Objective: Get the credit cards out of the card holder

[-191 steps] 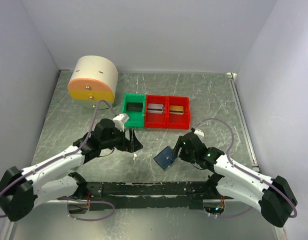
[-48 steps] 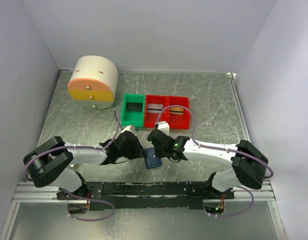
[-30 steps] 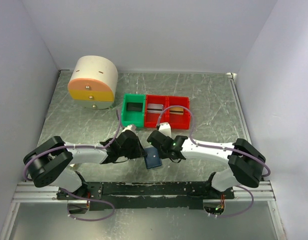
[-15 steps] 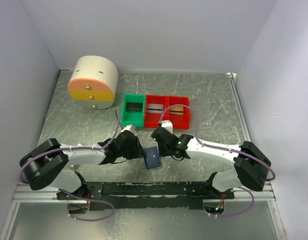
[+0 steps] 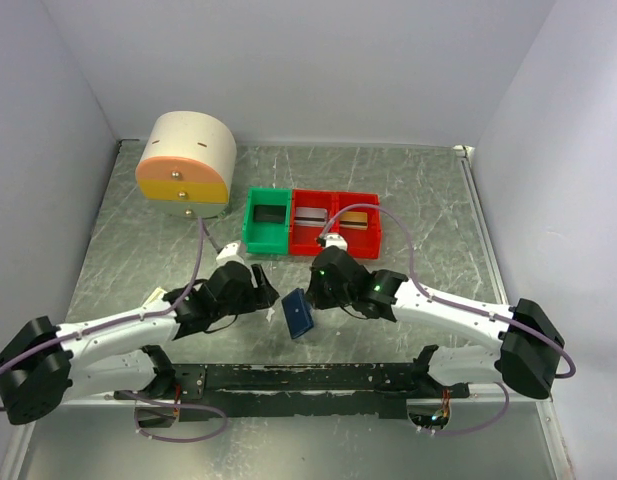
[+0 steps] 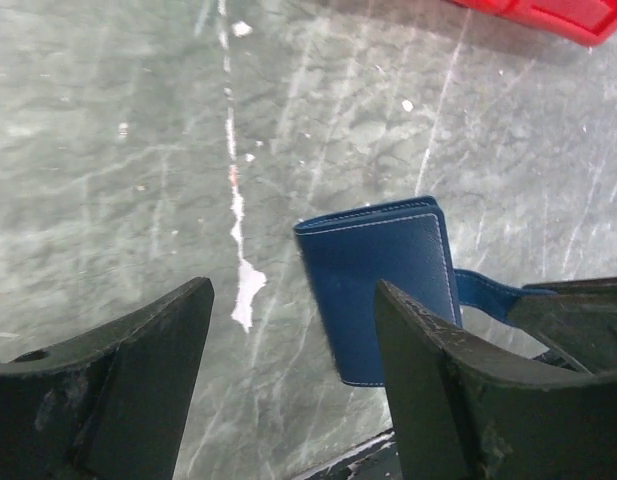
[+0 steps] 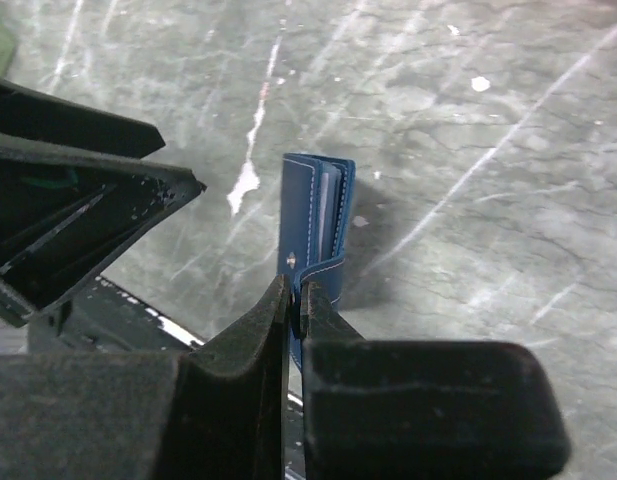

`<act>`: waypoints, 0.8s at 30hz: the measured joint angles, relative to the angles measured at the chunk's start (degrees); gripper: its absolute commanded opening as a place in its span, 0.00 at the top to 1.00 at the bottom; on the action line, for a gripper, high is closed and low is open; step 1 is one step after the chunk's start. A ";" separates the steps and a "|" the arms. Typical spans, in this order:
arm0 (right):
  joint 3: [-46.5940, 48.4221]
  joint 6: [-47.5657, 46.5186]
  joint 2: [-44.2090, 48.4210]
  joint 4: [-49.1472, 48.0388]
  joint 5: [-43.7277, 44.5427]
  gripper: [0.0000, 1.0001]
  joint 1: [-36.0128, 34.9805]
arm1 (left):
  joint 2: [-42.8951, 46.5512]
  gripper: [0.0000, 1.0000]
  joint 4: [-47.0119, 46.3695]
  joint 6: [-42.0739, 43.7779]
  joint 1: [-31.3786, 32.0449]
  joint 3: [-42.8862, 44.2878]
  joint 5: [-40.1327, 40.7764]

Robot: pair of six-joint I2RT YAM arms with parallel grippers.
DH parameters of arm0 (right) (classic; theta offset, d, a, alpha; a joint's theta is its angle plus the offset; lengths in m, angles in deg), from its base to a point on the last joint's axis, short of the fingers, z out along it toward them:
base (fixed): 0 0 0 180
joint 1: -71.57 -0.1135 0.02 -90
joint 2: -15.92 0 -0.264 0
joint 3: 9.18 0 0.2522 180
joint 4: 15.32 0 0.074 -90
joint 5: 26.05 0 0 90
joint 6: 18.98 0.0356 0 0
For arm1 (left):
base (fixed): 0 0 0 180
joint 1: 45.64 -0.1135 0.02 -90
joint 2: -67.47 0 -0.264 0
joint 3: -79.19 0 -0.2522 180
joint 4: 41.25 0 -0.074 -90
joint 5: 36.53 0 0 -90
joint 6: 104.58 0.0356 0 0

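Now, line by line
Card holder: the dark navy card holder [image 5: 298, 316] is folded shut and hangs tilted above the table [image 5: 408, 190], near the front edge, between the two claws
Strap: its small strap tab [image 7: 322, 270] runs from the cover back into the right claw
Right claw: the right claw [image 7: 296, 300] is pinched tight on that strap tab, its two pads pressed together with only the thin blue strip between them; in the top view it sits at the holder's upper right [image 5: 315, 295]
Left claw: the left claw [image 6: 293, 300] gapes wide with nothing in it; the holder lies just beyond its fingers [image 6: 138, 370] and does not touch them; seen from above it is just left of the holder [image 5: 266, 292]
Inside the holder: a pale strip [image 7: 329, 210] shows between the covers; whether it is card or lining cannot be told
Red bins: behind the claws, the left red bin [image 5: 313, 246] holds a pale grey card [image 5: 310, 219] and the right red bin [image 5: 358, 248] a gold-tan card [image 5: 355, 219]
Green bin: the green bin [image 5: 250, 215] touches the red ones on their left and holds something dark
Far left corner: a cream drawer unit [image 5: 185, 160] with an orange and a yellow drawer front
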State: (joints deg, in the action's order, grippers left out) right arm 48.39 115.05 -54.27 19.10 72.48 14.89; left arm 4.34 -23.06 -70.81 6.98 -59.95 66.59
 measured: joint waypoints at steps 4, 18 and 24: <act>0.00 0.59 -0.07 -2.99 -3.61 1.00 0.00 | 4.57 0.20 5.75 -0.15 0.00 0.07 4.11; 0.79 4.13 -4.61 -15.04 -11.28 1.00 -0.57 | 17.57 0.16 18.91 -4.02 0.02 0.07 11.80; -1.46 5.46 -3.56 -14.80 -6.91 1.00 2.64 | 15.34 0.17 19.50 -2.45 0.02 0.42 9.09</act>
State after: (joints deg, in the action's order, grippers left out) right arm 46.93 120.52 -57.84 4.31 65.58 17.53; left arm 19.68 -3.57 -73.26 7.00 -59.54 75.68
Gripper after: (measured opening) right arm 0.027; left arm 0.835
